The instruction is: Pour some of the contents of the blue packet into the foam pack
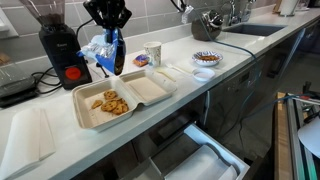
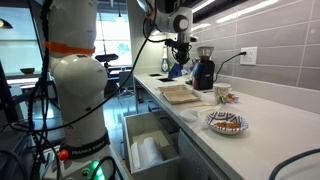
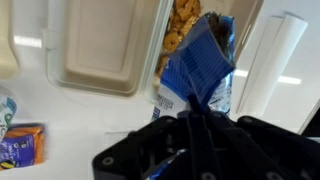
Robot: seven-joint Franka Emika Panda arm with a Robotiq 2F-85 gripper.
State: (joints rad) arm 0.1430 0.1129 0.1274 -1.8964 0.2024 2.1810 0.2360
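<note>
**Blue packet held over the open foam pack**

The gripper [image 1: 109,30] hung above the counter [image 1: 240,50], its fingers clamped on the top of the blue packet [image 1: 110,52], which dangled beneath it. Just below and in front of the gripper lay the foam pack [image 1: 150,88], open, with brown snacks [image 1: 111,103] in one half. In the wrist view the packet's far end overlapped that snack-filled half. A paper cup [image 1: 153,53] stood near the gripper on one side, a black grinder [image 1: 58,45] on the other.
</note>
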